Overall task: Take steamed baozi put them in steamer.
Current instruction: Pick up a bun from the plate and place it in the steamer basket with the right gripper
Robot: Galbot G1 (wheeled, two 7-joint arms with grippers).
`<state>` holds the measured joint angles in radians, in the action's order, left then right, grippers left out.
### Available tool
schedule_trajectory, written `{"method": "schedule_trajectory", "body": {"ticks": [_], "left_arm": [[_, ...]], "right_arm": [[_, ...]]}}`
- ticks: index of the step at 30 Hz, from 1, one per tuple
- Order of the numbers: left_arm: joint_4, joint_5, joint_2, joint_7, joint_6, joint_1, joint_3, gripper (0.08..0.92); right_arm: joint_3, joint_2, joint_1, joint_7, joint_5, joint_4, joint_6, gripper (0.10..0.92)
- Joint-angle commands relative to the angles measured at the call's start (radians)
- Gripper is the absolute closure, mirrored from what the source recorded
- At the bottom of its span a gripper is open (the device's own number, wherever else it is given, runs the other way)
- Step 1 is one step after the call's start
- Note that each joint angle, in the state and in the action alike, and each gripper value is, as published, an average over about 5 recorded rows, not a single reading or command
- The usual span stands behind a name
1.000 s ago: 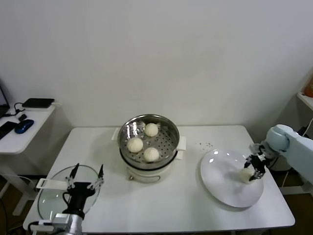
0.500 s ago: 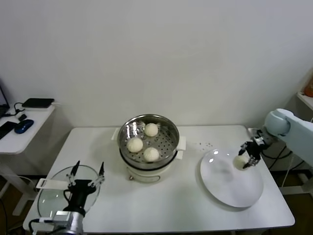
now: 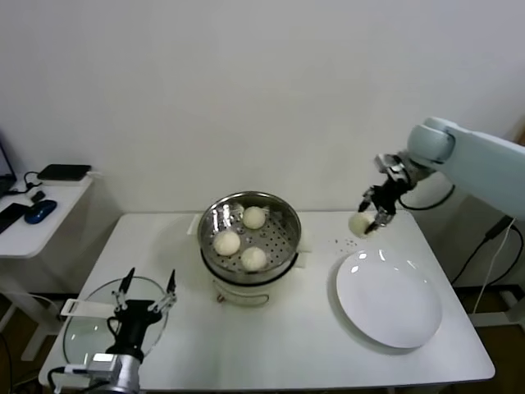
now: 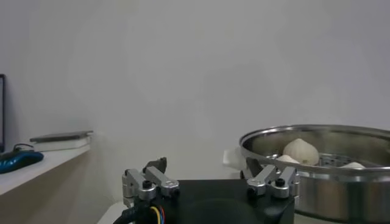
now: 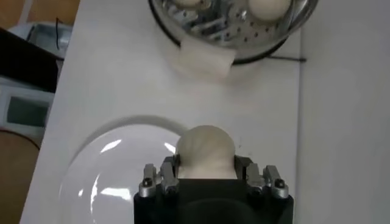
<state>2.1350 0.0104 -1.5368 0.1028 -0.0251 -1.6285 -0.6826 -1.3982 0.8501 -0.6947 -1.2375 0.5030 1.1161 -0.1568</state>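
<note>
Baozi: four. Three in steamer (image 3: 250, 234); one (image 3: 359, 224) pinched by right gripper (image 3: 373, 215) above table (image 3: 271, 345). Left gripper (image 3: 146, 304) spread over lid (image 3: 82, 324). Plate (image 3: 390, 305): one.

The head view looks forward and down from above on the whole tabletop (image 3: 271, 345), wall behind. The left wrist view sits low, near steamer-rim level, facing across toward the steamer (image 4: 317, 155) side-on. The right wrist view looks steeply down from close above the plate (image 5: 116, 164). All three share the steamer (image 3: 250, 234); the lid below the left camera is probably hidden
</note>
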Motion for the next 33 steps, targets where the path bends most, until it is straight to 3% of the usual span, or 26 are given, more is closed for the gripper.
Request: {"method": "schedule_trajectory", "body": {"ticks": [1,18,33], "left_arm": [[0.000,0.010,0.006,0.001,0.004,0.000,-0.001,0.177],[0.005,0.031,0.012,0.001,0.022,-0.033,-0.025,0.177],[-0.003,0.032,0.014,0.001,0.024,-0.035,-0.027,0.177]], "right_arm": [[-0.145,0.246,-0.163,0.031,0.258,-0.052,-0.067,0.423],[-0.063,0.470,0.058,0.075,0.238,-0.249,-0.101,0.422],[-0.022,0.503,0.168,0.074,0.157,-0.338,-0.099,0.406]]}}
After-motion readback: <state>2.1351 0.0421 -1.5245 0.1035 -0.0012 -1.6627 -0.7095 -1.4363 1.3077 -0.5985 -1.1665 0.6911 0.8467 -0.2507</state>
